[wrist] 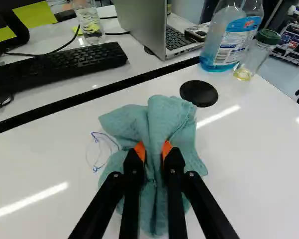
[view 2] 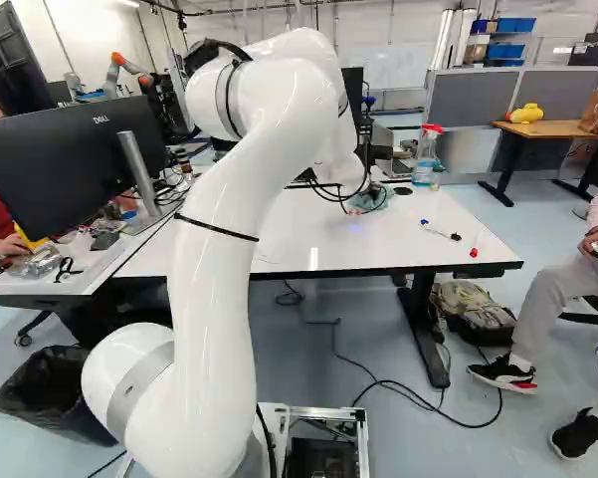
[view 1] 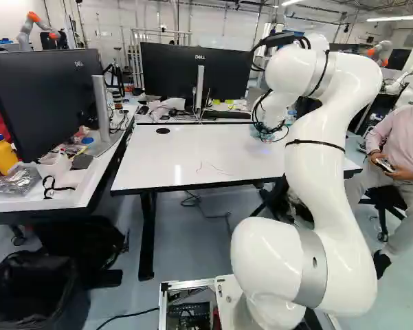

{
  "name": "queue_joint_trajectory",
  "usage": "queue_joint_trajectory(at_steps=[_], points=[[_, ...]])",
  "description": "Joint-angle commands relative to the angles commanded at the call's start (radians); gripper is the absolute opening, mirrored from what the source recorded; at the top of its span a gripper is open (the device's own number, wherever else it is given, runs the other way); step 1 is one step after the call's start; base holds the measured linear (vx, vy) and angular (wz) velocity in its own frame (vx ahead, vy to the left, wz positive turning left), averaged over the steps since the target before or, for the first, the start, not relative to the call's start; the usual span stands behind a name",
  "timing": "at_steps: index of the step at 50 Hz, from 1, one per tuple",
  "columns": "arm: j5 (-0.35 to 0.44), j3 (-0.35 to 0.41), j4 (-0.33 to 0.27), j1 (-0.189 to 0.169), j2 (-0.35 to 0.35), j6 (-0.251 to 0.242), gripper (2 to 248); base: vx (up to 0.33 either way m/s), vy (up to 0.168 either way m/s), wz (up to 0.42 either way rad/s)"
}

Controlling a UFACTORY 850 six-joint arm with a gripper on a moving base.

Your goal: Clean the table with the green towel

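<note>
Pincer (view 2: 362,202) pinching green towel (wrist: 161,117), orange pads (wrist: 167,148) on both sides of a bunched fold. Towel down on white tabletop (view 2: 308,231), near its far side, next to black round disc (wrist: 199,93). Blue scribble (wrist: 95,162) right beside the cloth. Spray bottle (wrist: 231,40) and small glass bottle (wrist: 257,54) stand past the disc, close together. Keyboard (wrist: 59,64) and laptop (wrist: 142,25) across the black edge strip.

The room is brightly lit, with ceiling strip lights (view 1: 388,18) seen at the upper right of the left base view. Glare is reflected by the white tabletop (view 1: 148,161); in the wrist view, one streak is cast beside the black grommet (wrist: 199,93).
</note>
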Motion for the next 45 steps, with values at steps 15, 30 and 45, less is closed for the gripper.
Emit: queue_joint_trajectory(at_steps=[15,30,45], points=[[0.000,-0.086,0.000,0.017,-0.060,0.000,55,0.000,0.000,0.000],[0.000,-0.155,0.000,0.043,-0.108,0.000,55,0.000,0.000,0.000],[0.000,-0.135,0.000,0.072,-0.094,0.000,55,0.000,0.000,0.000]])
